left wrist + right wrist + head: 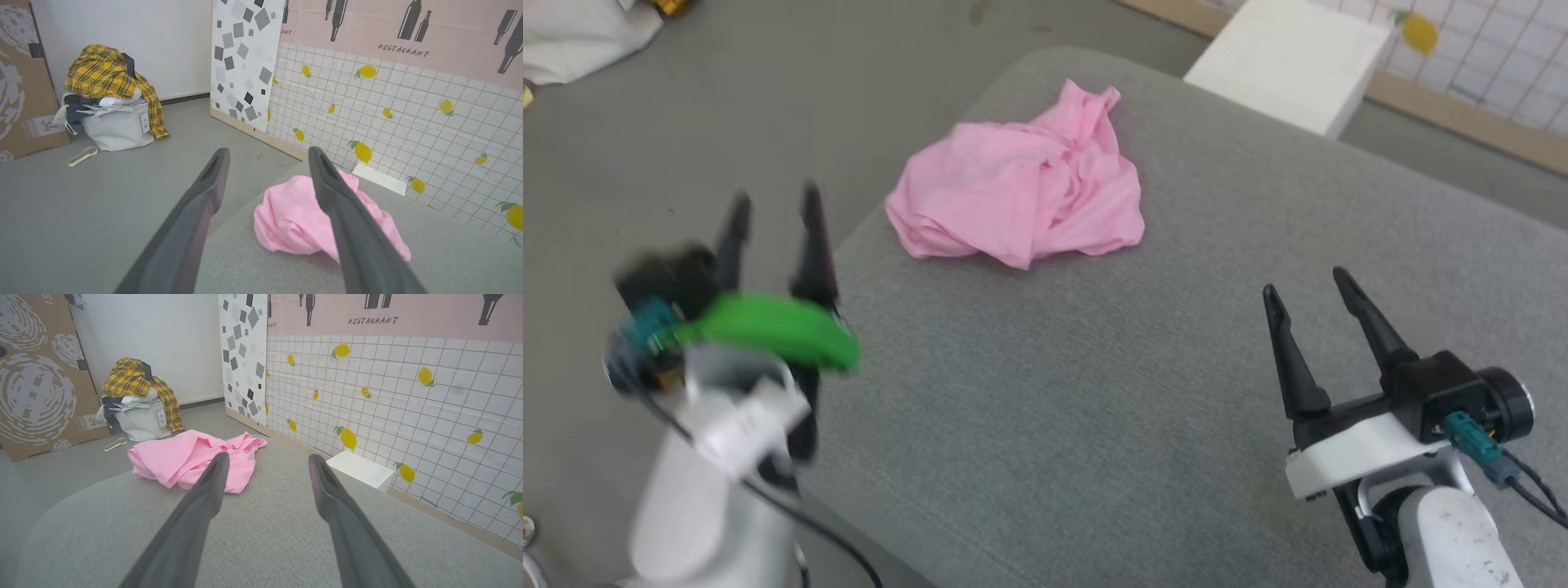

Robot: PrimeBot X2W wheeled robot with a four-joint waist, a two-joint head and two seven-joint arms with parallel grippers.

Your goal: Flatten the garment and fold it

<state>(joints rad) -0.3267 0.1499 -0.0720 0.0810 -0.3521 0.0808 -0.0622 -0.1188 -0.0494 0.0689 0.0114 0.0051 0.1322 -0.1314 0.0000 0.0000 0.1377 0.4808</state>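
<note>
Garment point(1013, 192): light pink, bunched in a wrinkled heap, not spread flat. It lies on the grey upholstered surface point(1094, 408), toward the far end and near the rounded far-left corner. One hemmed corner sticks up at the far side of the heap. The garment also shows in the left wrist view point(286, 216) and in the right wrist view point(179, 457).

Left tool point(774, 198): fingers spread apart, nothing between them. It sits at the left edge of the surface, partly over the grey floor point(727, 122), short of the garment and not touching it. The arm is blurred in the head view, and a green part point(776, 327) shows at the wrist. In its own view point(267, 151) the right-hand finger overlaps the pink heap in the picture; the fingers are spread wide.

Right tool point(1303, 282): fingers spread apart, empty. It sits over the near right of the surface, well apart from the garment. In its own view point(268, 456) the heap lies ahead and to the left.

Surroundings: white box point(1290, 61) on the floor beyond the far edge, against a tiled lemon-print panel point(408, 396). Clothes pile topped with yellow plaid point(102, 73) sits in a white bag point(118, 128) by the wall, and a cardboard sheet point(20, 81) leans beside it.
</note>
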